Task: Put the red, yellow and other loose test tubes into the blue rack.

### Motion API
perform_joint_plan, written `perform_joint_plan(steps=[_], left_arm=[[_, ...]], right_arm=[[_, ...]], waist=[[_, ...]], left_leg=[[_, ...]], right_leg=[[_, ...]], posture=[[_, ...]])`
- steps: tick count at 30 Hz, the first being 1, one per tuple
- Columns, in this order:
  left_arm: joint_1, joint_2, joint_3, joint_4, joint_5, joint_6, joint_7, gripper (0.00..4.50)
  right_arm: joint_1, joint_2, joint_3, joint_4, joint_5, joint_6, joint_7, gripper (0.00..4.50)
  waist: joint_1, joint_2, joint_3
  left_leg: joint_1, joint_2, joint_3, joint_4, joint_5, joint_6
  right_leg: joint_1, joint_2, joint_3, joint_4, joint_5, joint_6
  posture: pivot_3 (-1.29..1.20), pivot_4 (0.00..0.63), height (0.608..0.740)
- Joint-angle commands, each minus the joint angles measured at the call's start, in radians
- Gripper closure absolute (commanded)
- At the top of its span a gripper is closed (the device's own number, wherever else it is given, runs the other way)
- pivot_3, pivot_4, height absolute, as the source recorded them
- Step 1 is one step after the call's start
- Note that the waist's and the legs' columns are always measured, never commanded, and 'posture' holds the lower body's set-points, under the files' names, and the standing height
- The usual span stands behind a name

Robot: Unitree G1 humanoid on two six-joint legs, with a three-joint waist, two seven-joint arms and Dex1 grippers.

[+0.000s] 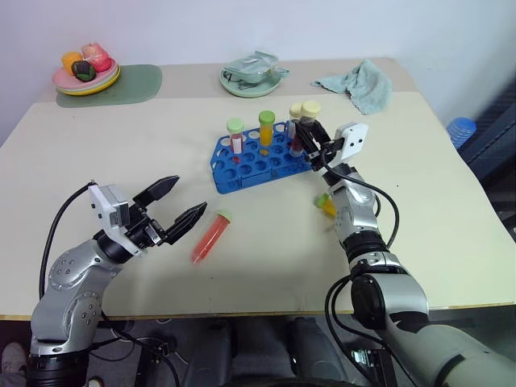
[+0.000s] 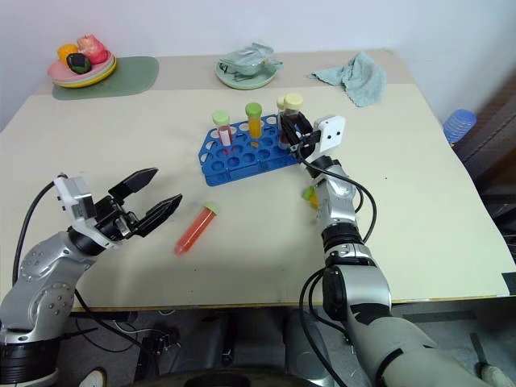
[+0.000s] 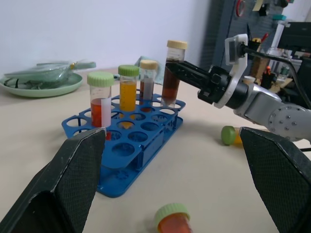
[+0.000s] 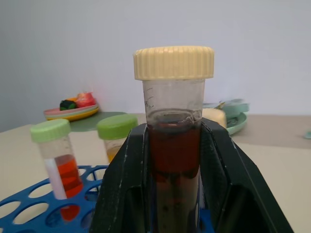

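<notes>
Red tube [image 1: 211,235] lies flat, cap probably toward the rack [image 1: 260,160].

I see a blue plastic rack w/ round holes [image 1: 258,161], a dark brown-red tube w/ cream cap [image 4: 173,145], a loose red tube w/ green cap [image 1: 211,236], a pale beige surface [image 1: 97,153], and a teal cloth [image 1: 359,85].

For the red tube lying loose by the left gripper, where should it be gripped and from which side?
Probably mid-body, from above. The red tube lies flat on the table, green cap pointing away toward the blue rack, so fingers should straddle its width. The open left gripper is nearest; a grip below the cap leaves the bottom free.
</notes>
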Motion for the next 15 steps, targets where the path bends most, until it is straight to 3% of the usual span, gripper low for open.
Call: perform_joint_plan(steps=[1,15], left_arm=[[-0.021,0.004,0.004,-0.025,-0.010,-0.001,-0.001,0.00],[-0.027,-0.001,-0.008,-0.024,-0.008,0.001,-0.004,0.00]], right_arm=[[-0.040,-0.019,-0.008,-0.013,0.015,-0.027,-0.008,3.73],[0.002,-0.034,0.006,-0.011,0.005,-0.023,-0.017,3.73]], waist=[[0.000,0.000,0.000],[0.000,0.000,0.000]], left_leg=[[0.000,0.000,0.000,0.000,0.000,0.000],[0.000,0.000,0.000,0.000,0.000,0.000]], right_leg=[[0.000,0.000,0.000,0.000,0.000,0.000],[0.000,0.000,0.000,0.000,0.000,0.000]], posture=[[0.00,0.150,0.740],[0.00,0.150,0.740]])
